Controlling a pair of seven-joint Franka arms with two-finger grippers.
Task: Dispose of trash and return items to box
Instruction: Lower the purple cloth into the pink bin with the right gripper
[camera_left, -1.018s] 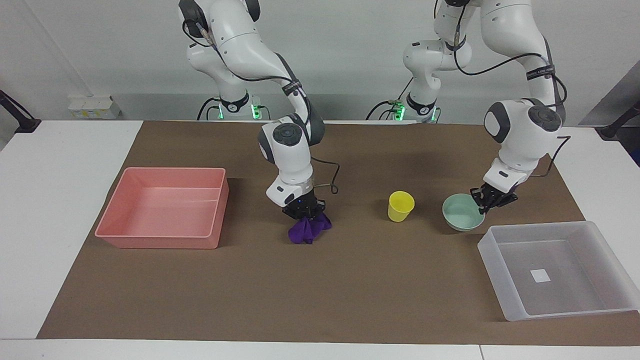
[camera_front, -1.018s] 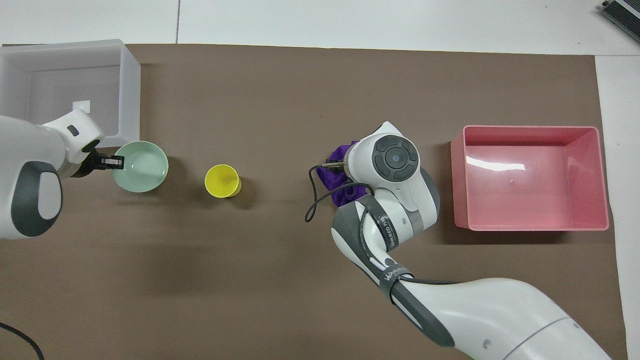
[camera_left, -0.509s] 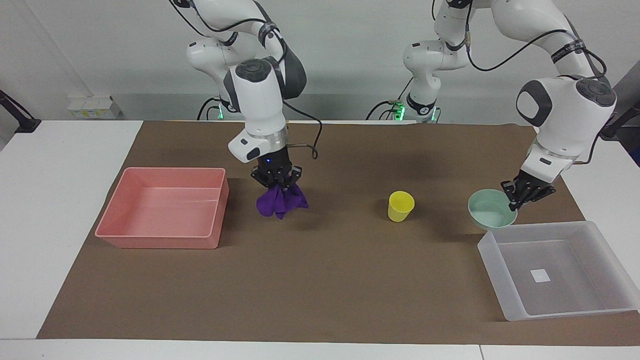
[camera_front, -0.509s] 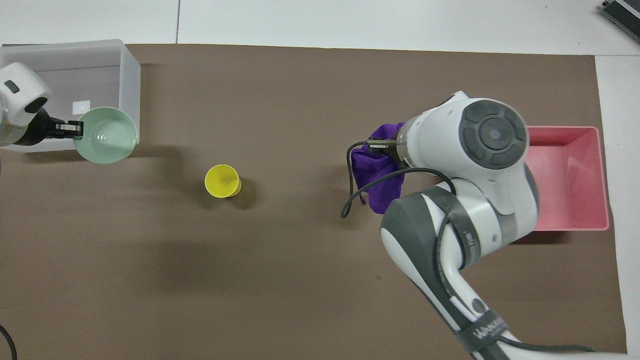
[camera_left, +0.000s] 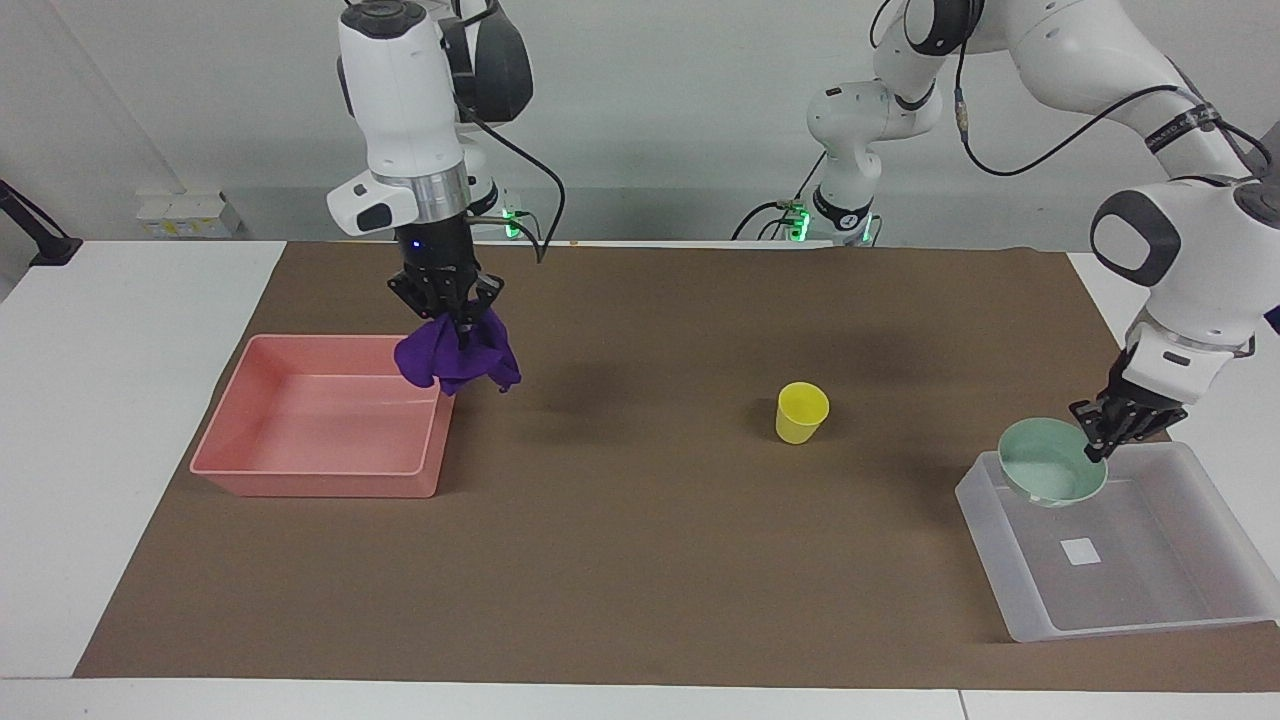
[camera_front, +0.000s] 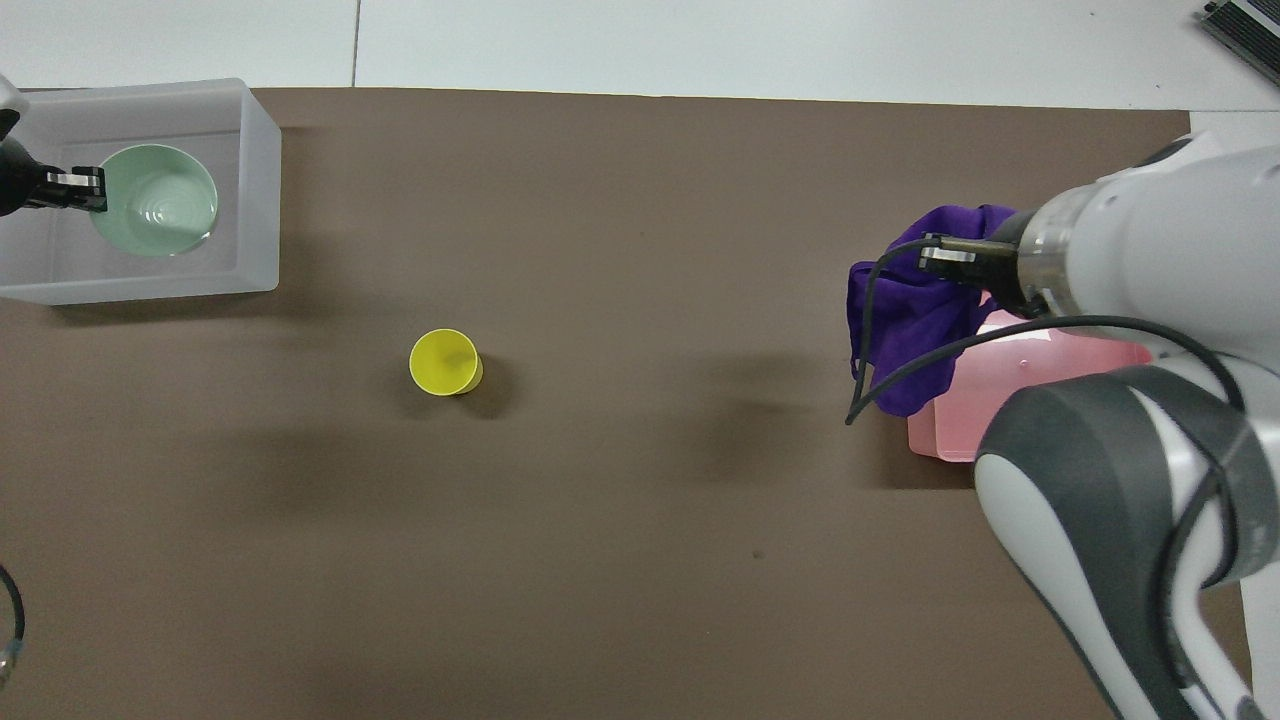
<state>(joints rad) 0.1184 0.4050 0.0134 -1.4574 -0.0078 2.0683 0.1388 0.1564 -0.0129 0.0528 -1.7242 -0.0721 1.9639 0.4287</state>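
Observation:
My right gripper (camera_left: 455, 318) is shut on the purple cloth (camera_left: 458, 358), which hangs in the air over the pink bin's (camera_left: 320, 410) rim at the end toward the cup. The overhead view shows the same gripper (camera_front: 935, 258) and cloth (camera_front: 905, 320). My left gripper (camera_left: 1095, 440) is shut on the rim of the mint-green bowl (camera_left: 1045, 470). It holds the bowl tilted over the translucent box (camera_left: 1150, 615), as the overhead view also shows the gripper (camera_front: 88, 190), bowl (camera_front: 160, 200) and box (camera_front: 258, 200). The yellow cup (camera_left: 801, 411) stands upright on the brown mat between the bins (camera_front: 444, 361).
The pink bin holds nothing, and my right arm hides most of it in the overhead view (camera_front: 950, 440). A white label (camera_left: 1080, 551) lies on the box's bottom. The brown mat (camera_left: 640, 560) covers the table's middle.
My right gripper has lifted the purple cloth off the mat and carried it to the pink bin's rim. My left gripper has lifted the bowl and carried it over the translucent box.

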